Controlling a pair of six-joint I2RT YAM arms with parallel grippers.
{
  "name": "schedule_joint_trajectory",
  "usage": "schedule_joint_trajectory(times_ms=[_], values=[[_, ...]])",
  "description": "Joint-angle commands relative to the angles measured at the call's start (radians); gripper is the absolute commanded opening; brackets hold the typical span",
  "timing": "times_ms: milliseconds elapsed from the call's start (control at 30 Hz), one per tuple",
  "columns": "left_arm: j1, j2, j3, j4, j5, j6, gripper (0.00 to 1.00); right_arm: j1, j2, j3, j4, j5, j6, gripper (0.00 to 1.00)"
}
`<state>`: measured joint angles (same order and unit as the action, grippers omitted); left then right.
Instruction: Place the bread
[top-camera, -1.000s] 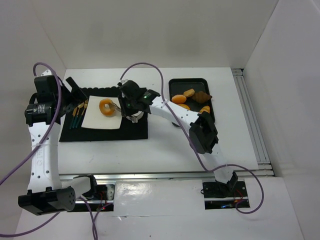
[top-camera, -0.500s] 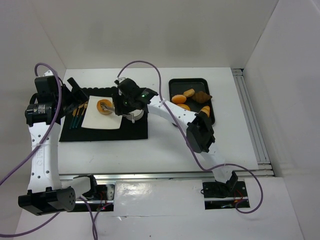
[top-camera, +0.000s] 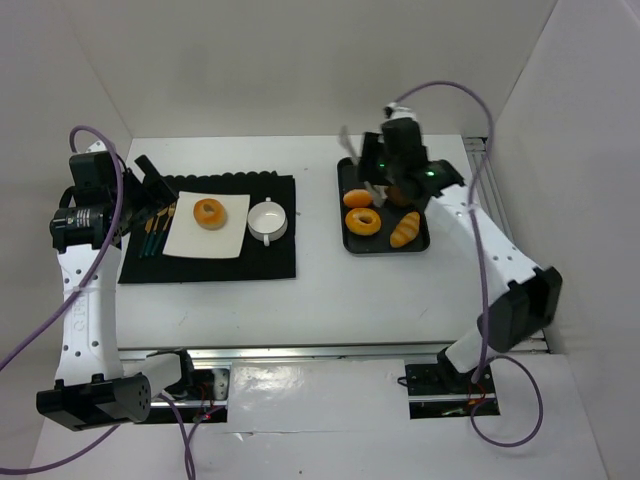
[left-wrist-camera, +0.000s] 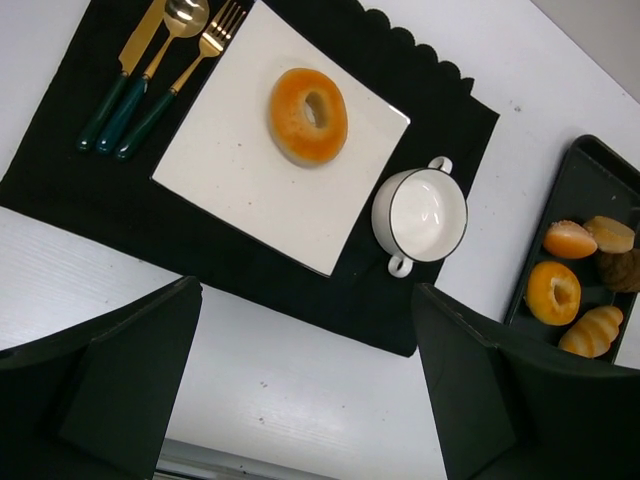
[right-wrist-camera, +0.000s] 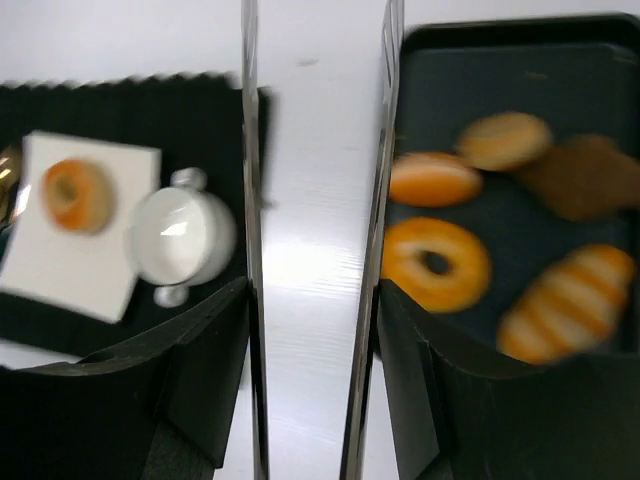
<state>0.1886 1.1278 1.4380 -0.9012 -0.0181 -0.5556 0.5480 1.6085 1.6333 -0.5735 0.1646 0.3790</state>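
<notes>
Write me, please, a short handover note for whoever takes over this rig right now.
Left gripper: open, empty, above the left edge of the black placemat.
Right gripper: open, empty, over the left edge of the tray.
Ring bread: lying on the white plate, free of both grippers.
Other breads: five pieces in the tray.
Done: one bread placed on the plate.
Left: probably nothing, unless more pieces are wanted; otherwise pull both arms back.

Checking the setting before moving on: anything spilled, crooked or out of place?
Nothing stands out. The bagel lies flat on the white plate, the bowl stands upright beside it, the other breads are all inside the black tray.
</notes>
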Motion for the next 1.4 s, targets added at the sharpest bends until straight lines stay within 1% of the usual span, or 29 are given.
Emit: schedule_joint_trajectory(times_ms=[0,33,67,100,133,200,267,300,433,467,633,1200,1267,1367], values=[[0.006,0.000,0.013,0.019,0.030,-0.006,1.00,-0.143,-0.123,-0.145,-0.022,0.053,0.014,0.59],[0.006,0.000,0.013,0.030,0.030,-0.006,1.00,-0.187,-0.143,-0.209,-0.037,0.038,0.027,0.59],[0.006,0.000,0.013,0.030,0.041,-0.006,1.00,-0.230,-0.162,-0.237,-0.048,-0.015,0.037,0.59],[0.006,0.009,0.013,0.030,0.041,-0.006,1.00,-0.312,-0.188,-0.262,-0.048,-0.048,0.037,0.59],[0.006,0.009,0.013,0.030,0.041,-0.006,1.00,-0.350,-0.200,-0.309,-0.048,-0.083,0.046,0.59],[0.015,0.018,0.013,0.030,0.050,-0.006,1.00,-0.419,-0.220,-0.349,-0.039,-0.169,0.046,0.59],[0.015,0.018,0.013,0.030,0.050,-0.006,1.00,-0.448,-0.233,-0.391,-0.026,-0.207,0.057,0.59],[0.015,0.018,0.013,0.030,0.050,-0.006,1.00,-0.476,-0.233,-0.391,-0.026,-0.242,0.057,0.60],[0.015,0.018,0.004,0.039,0.050,-0.006,1.00,-0.522,-0.222,-0.432,0.014,-0.325,0.078,0.62],[0.015,0.018,0.004,0.039,0.066,0.005,1.00,-0.534,-0.211,-0.444,0.024,-0.326,0.078,0.62],[0.015,0.018,-0.005,0.048,0.066,0.005,1.00,-0.552,-0.188,-0.454,0.063,-0.358,0.098,0.62],[0.015,0.018,-0.014,0.048,0.066,0.014,1.00,-0.571,-0.111,-0.463,0.113,-0.367,0.173,0.64],[0.015,0.018,-0.014,0.048,0.066,0.014,1.00,-0.571,-0.111,-0.463,0.123,-0.367,0.184,0.66],[0.015,0.018,-0.014,0.048,0.066,0.014,1.00,-0.580,-0.087,-0.463,0.142,-0.367,0.193,0.66]])
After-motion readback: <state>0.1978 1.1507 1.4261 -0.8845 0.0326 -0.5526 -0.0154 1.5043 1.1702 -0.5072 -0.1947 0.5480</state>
